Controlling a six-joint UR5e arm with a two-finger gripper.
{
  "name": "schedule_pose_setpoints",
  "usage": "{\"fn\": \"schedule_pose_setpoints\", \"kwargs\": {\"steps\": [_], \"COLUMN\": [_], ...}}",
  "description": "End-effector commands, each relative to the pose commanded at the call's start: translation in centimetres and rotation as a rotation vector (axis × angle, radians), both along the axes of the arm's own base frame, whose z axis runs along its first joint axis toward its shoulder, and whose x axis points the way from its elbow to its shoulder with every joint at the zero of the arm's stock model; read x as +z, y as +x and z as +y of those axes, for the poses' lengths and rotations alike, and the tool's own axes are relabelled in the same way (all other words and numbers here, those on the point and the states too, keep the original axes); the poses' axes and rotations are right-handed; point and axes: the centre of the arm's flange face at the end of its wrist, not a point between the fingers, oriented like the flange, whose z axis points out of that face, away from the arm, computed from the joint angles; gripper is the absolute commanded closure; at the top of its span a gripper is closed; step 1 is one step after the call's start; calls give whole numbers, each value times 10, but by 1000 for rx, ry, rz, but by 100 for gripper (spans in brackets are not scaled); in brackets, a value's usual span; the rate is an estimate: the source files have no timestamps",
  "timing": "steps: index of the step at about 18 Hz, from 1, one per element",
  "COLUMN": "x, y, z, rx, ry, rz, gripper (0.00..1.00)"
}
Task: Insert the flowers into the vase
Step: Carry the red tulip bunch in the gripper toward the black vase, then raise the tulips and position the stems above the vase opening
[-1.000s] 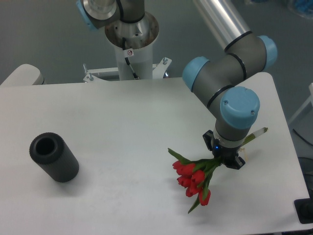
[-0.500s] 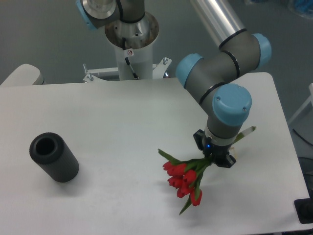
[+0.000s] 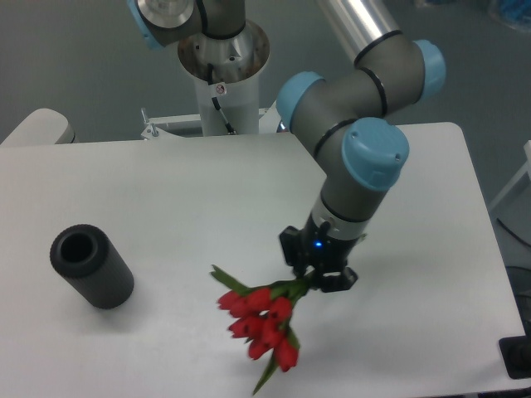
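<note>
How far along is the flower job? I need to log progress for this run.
Done: the hand is shut on the flowers, holding them by the stems with the red buds hanging out toward the camera. In hand: carrying them; they sit mid-table, well right of the vase. Left: reach the vase, whose mouth is empty, turn the stems toward the opening, insert and let go.

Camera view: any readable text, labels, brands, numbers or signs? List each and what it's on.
No readable words or numbers.
Sticker on the white column of the arm base: a small round red-and-white sign, too small to read.
Gripper: a blue light only, no lettering visible.
Vase, flowers and table: no markings visible.
</note>
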Motion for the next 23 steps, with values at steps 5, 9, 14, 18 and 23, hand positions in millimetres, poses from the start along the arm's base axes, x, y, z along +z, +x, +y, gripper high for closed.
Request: {"fn": "schedule_pose_setpoints", "kwargs": {"steps": [5,9,14,18,23], "x": [9,24,50,65,88], "y": [23,39,69,101,137], "z": [14,12,6,-10,-13], "rx": [-1,-19,-55,-105,-187], "ry": [150,231,375,538,701], "rz": [-159,-219,-324,-374,-447], "gripper": [100,100,100,100,100]}}
